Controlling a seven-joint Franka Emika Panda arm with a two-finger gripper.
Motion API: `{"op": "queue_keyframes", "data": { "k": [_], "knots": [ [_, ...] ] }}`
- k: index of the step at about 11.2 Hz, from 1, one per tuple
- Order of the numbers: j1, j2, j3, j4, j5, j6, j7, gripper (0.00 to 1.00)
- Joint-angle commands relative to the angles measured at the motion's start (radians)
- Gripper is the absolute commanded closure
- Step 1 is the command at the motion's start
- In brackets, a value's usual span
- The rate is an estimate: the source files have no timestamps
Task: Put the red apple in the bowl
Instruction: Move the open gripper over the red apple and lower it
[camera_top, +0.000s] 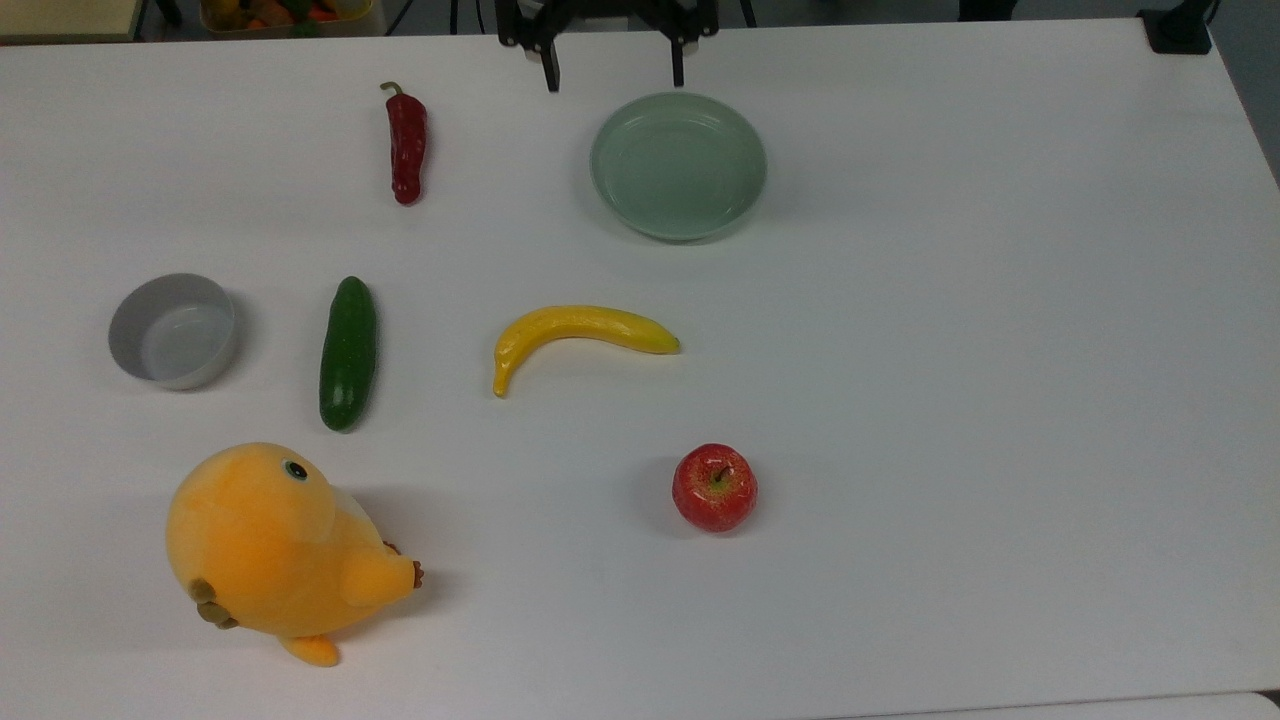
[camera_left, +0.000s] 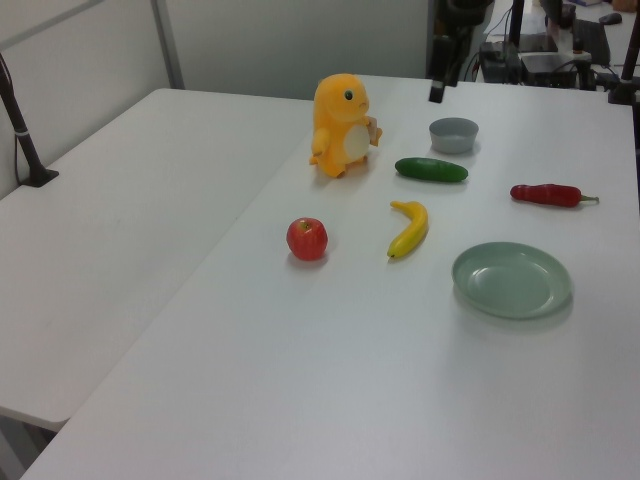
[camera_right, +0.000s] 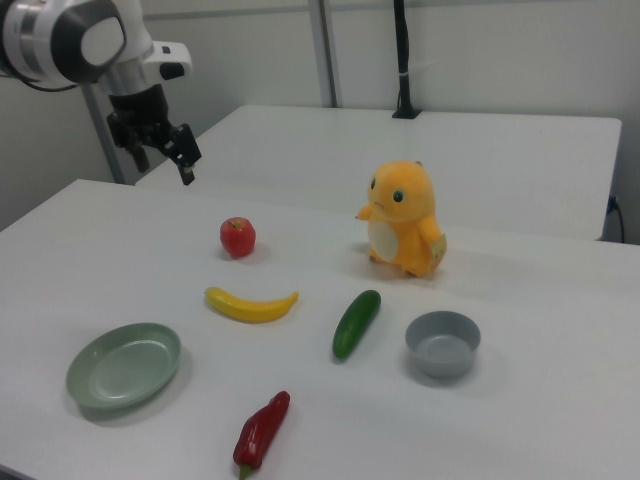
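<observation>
The red apple (camera_top: 714, 487) (camera_left: 307, 239) (camera_right: 238, 236) rests stem up on the white table, toward the top view's lower middle. Far to the top view's left stands the grey bowl (camera_top: 172, 330) (camera_left: 453, 134) (camera_right: 443, 343), upright with nothing in it. My gripper (camera_top: 614, 72) (camera_left: 450, 80) (camera_right: 163, 163) hangs at the top view's upper edge, just beyond the green plate and well clear of the apple. It is open, its two black fingers spread wide with nothing between them.
A pale green plate (camera_top: 678, 165) lies right below the gripper in the top view. Between apple and bowl lie a banana (camera_top: 575, 335) and a cucumber (camera_top: 348, 352). A red chili (camera_top: 406, 145) lies at the upper left, an orange plush toy (camera_top: 270, 545) at the lower left.
</observation>
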Motion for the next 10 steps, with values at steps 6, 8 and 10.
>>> {"op": "queue_keyframes", "data": {
  "k": [6,8,10],
  "knots": [
    [0.082,0.362,0.001,0.150,-0.054,0.519,0.164,0.00],
    [0.095,0.438,0.001,0.149,-0.105,0.645,0.170,0.00],
    [0.104,0.501,0.001,0.150,-0.132,0.734,0.170,0.00]
  ]
}}
